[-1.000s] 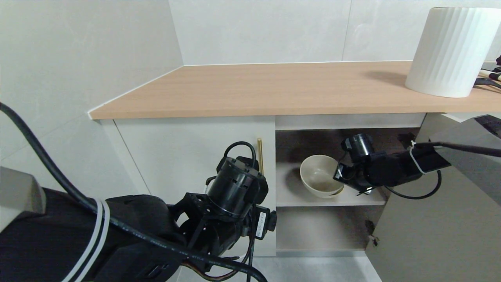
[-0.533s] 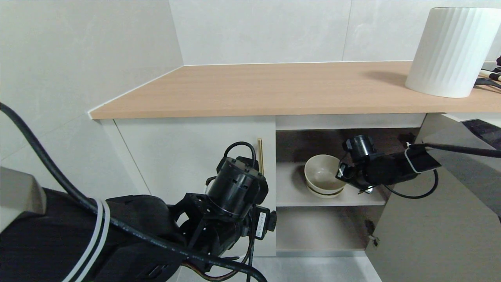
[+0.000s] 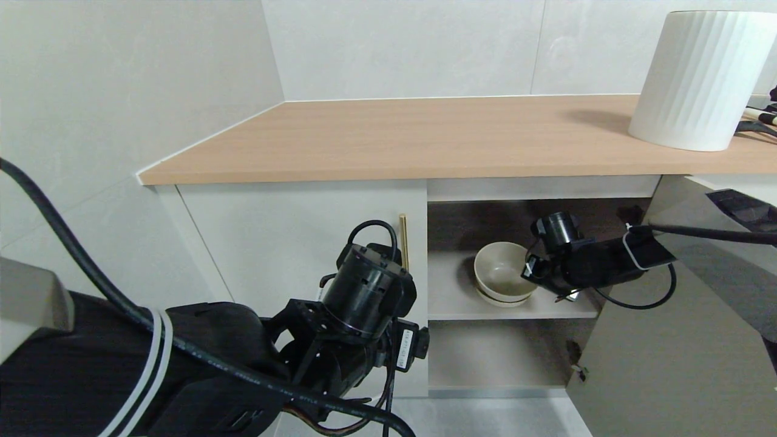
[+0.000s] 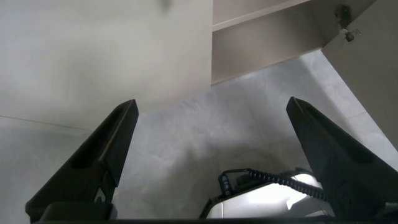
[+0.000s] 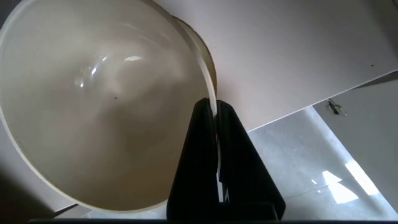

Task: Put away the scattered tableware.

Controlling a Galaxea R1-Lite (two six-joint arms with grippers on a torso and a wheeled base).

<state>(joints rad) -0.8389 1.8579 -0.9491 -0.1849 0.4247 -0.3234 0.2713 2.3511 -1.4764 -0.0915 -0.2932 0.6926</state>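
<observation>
Beige bowl (image 3: pixel 502 280) on the upper shelf (image 3: pixel 452 300) of the open cupboard (image 3: pixel 540 188), looking set down or all but, mouth tipped slightly up and outward. Right gripper (image 3: pixel 533 273) closed thin on the rim at the bowl's right side, wall nipped from inside and outside at once. Left gripper (image 4: pixel 211 162) spread wide over the floor (image 4: pixel 186 118), holding nothing.

Judging by the gloss: glazed ceramic or hard melamine, so stiff and smooth. Likely slippery under a rim pinch and prone to swing about that single grip. Probably moderate in weight, and chippable if knocked on the shelf edge. Best held just so, by the rim wall, deep enough to bite on both faces — and released only once the foot lies flat on the shelf.
</observation>
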